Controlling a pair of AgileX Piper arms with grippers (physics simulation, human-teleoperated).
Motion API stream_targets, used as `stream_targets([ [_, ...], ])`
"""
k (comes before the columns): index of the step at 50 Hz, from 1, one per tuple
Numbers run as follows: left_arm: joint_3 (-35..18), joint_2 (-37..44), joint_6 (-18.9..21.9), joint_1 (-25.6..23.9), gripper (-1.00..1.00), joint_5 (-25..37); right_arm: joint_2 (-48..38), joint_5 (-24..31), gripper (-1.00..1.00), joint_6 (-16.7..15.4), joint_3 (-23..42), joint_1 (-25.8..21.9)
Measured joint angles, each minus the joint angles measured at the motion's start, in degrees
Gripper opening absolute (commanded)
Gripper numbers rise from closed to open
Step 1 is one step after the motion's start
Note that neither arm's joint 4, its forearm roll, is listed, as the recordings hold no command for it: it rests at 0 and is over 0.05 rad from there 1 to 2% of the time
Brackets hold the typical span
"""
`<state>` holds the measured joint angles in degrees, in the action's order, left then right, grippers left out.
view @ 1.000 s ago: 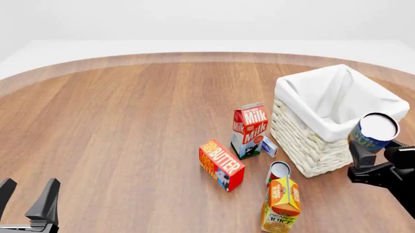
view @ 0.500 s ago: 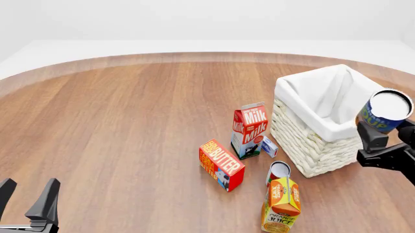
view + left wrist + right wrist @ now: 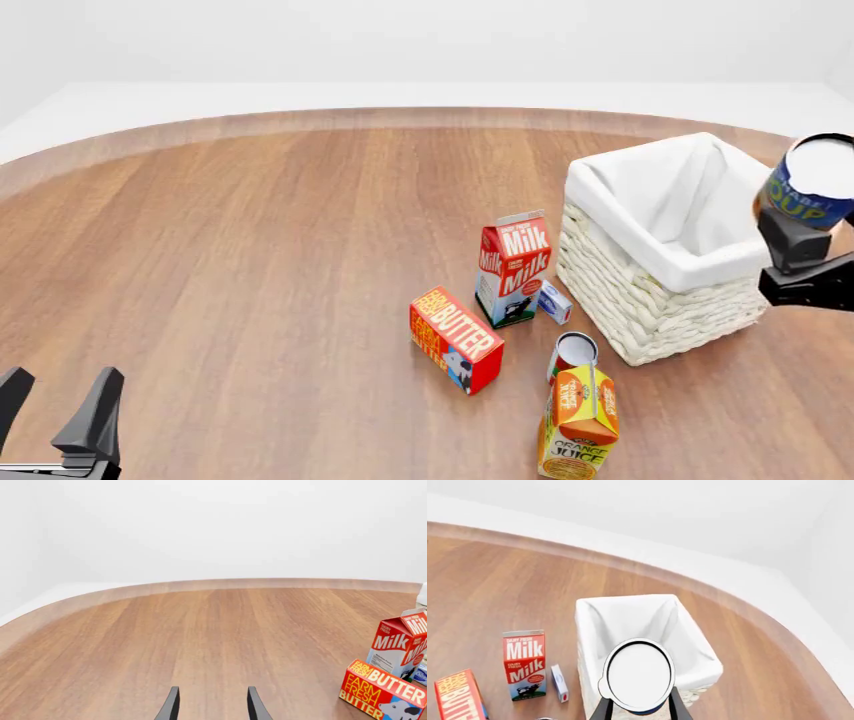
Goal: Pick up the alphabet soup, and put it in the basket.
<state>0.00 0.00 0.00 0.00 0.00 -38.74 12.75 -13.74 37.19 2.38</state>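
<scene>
My right gripper [image 3: 805,235] is shut on the alphabet soup [image 3: 810,185], a blue-labelled can with a silver lid, and holds it in the air at the right edge of the front view, beside and above the basket's right rim. In the right wrist view the alphabet soup [image 3: 639,675] sits between the fingers, with the basket [image 3: 594,630] behind it. The basket [image 3: 627,290], cream wicker with a white liner, stands at the right of the table. My left gripper [image 3: 56,412] is open and empty at the front left; it also shows in the left wrist view [image 3: 211,705].
A milk carton [image 3: 514,266], a butter box [image 3: 455,338], a small white box [image 3: 554,301], a red-and-white can [image 3: 573,354] and an orange juice carton [image 3: 578,420] stand left of and in front of the basket. Brown wood table [image 3: 267,250] spreads to the left.
My right gripper has lifted the soup can up and to the right, from beside the basket's front right corner to above its right rim. The left arm has not moved.
</scene>
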Motion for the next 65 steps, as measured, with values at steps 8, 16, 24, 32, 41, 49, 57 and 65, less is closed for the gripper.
stream_targets([
  [8,0.0,0.0,0.0,0.0,1.0,0.0,-1.8,1.2,-1.0,-0.4,2.7,-0.4],
  [16,0.0,0.0,0.0,0.0,1.0,0.0,-4.0,2.2,-1.0,-0.7,5.2,-0.9],
  [24,0.0,0.0,0.0,0.0,1.0,0.0,-6.3,3.6,-1.0,-0.9,7.8,-1.0],
  [32,0.0,0.0,0.0,0.0,1.0,0.0,-8.5,4.4,-1.0,-0.8,9.7,-1.0],
  [41,0.0,0.0,0.0,0.0,1.0,0.0,-10.9,5.1,-1.0,-1.0,11.5,-0.9],
  [49,0.0,0.0,0.0,0.0,1.0,0.0,-13.5,5.9,-1.0,-1.4,13.4,-0.8],
  [57,0.0,0.0,0.0,0.0,1.0,0.0,-16.3,6.5,-1.0,-1.9,15.4,-0.4],
  [65,0.0,0.0,0.0,0.0,1.0,0.0,-19.0,6.5,-1.0,-2.0,17.0,-0.3],
])
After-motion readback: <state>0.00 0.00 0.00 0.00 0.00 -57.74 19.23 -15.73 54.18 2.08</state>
